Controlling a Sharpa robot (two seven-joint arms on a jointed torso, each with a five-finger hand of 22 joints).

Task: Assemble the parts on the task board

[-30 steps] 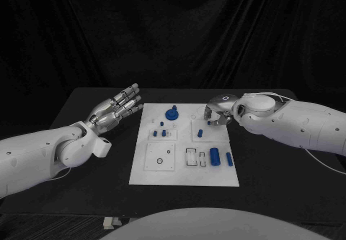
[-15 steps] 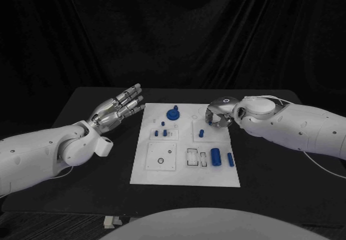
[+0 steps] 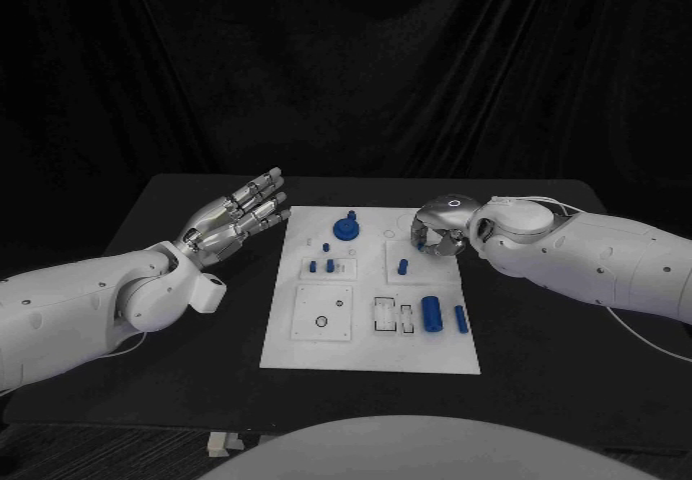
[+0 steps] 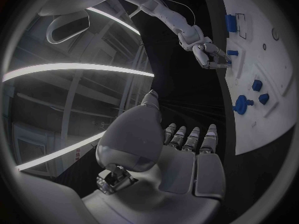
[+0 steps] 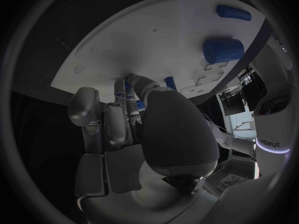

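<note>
Dim, dark surroundings; bright ceiling strip glare, fisheye bending at edges.

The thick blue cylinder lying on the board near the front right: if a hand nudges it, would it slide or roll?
The thick blue cylinder lies on its side on the task board, so it would probably roll sideways rather than slide. It looks rigid and smooth, so it may be slippery to pinch. The thinner blue pin beside it could get knocked.

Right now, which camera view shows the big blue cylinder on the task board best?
The right wrist view: the big blue cylinder is close and unobstructed. The head view shows it small, lying beside a thinner part. The left wrist view shows it at the board's far edge.
</note>
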